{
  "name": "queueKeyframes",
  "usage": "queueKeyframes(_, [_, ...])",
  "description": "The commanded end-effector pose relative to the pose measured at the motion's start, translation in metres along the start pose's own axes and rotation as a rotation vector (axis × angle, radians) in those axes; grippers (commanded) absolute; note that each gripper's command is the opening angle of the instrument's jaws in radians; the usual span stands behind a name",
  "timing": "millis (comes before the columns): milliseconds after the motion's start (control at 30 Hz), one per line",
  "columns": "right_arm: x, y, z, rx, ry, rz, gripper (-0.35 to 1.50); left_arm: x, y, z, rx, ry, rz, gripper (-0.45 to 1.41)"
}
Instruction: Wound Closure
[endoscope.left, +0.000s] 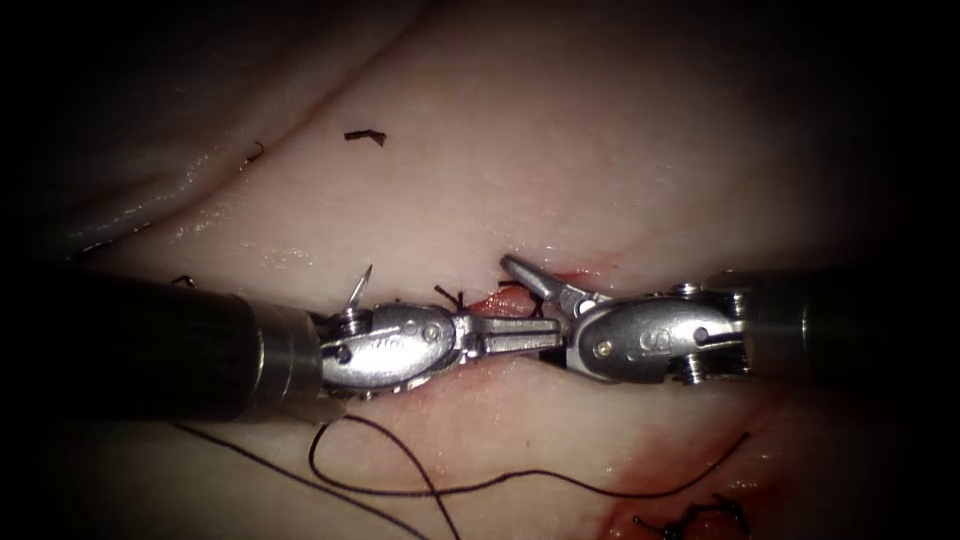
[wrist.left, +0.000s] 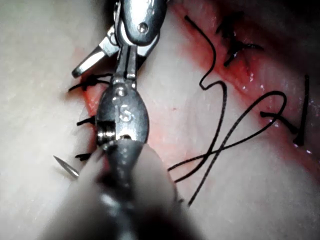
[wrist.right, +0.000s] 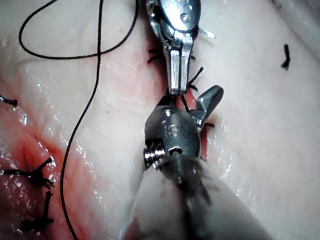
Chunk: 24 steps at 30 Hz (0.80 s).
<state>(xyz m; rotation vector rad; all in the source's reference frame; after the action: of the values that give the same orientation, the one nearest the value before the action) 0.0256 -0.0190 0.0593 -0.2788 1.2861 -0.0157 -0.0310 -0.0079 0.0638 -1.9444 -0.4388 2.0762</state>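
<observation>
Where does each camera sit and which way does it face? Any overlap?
Endoscope: above and in front, facing down at the cut in the tissue; left end effector enters from picture left, shut, contents unclear; right end effector from picture right, open, empty.
Left wrist: on the left arm, facing along its shaft at its own end effector.
Right wrist: on the right arm, likewise.
Shared: all three show both end effectors tip to tip; endoscope and left wrist show the needle point bare, rest hidden.
</observation>
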Motion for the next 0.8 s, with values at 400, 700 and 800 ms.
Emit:
queueKeyframes(400, [-0.0005,-0.0013,0.0029,-0.012,0.006,-0.018,1.18,-0.001,0.0004,0.0013,-0.006,-0.001,0.002,-0.45])
queueKeyframes(700, [-0.0006,-0.0014,0.0031,-0.009,0.01,-0.02,1.09,-0.001,0.0006,0.0017,-0.012,-0.004,0.003,-0.45])
queueKeyframes(800, [-0.0007,-0.0019,0.0031,0.01,0.017,-0.025,0.46,-0.001,0.0006,0.0018,-0.013,-0.003,0.003,-0.45])
